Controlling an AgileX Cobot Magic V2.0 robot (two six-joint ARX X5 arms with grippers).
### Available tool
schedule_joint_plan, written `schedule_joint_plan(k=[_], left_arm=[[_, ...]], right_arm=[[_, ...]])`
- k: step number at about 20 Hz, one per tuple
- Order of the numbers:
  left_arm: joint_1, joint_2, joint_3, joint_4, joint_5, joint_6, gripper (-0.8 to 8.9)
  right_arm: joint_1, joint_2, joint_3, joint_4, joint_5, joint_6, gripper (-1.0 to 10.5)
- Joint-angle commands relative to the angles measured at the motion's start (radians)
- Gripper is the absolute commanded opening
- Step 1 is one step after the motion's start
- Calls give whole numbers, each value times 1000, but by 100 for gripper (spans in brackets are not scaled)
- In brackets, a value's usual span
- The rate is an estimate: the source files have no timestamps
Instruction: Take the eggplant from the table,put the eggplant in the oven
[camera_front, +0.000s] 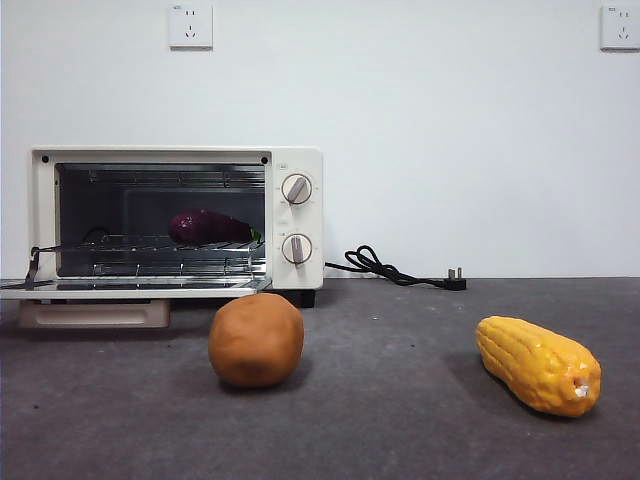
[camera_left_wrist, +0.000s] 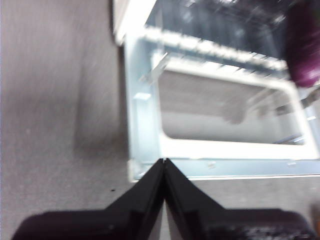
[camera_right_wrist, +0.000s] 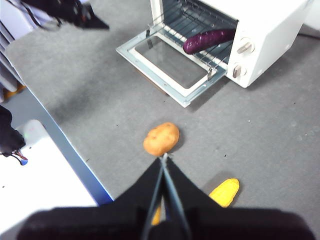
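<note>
Eggplant lies on the wire rack inside the oven, door dropped open. Left gripper pressed together, empty, left of the door. Right gripper pressed together, empty, over the tabletop near potato and corn.

A glossy dark purple eggplant lies in the cream-white oven with its 2 beige knobs and silver rack, while an orange-brown lump and yellow corn sit on the matte dark grey table beside a black cord.
</note>
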Motion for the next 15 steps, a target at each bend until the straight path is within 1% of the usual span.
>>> schedule_joint_plan(k=[1,3,5,7,11,13,15], left_arm=[[3,31,-51,77,6,-3,-6],[6,58,-87,148,-12,-4,-6],[11,98,-99,187,-39,-4,-6],[20,154,-99,224,-30,-13,-6],[22,278,-99,283,10,-22,-6],[22,327,-99,314,55,-37,-6],[22,359,-99,344,92,-40,-6]], right_arm=[[1,-3,-4,-20,1,15,-12],[1,-11,-4,-21,1,17,-12],[1,-13,-4,-21,1,30,-12],[1,-19,-4,-21,1,32,-12],[1,-26,-4,-21,1,42,-12],[1,-26,-4,-21,1,59,-12],[1,-26,-4,-21,2,60,-12]])
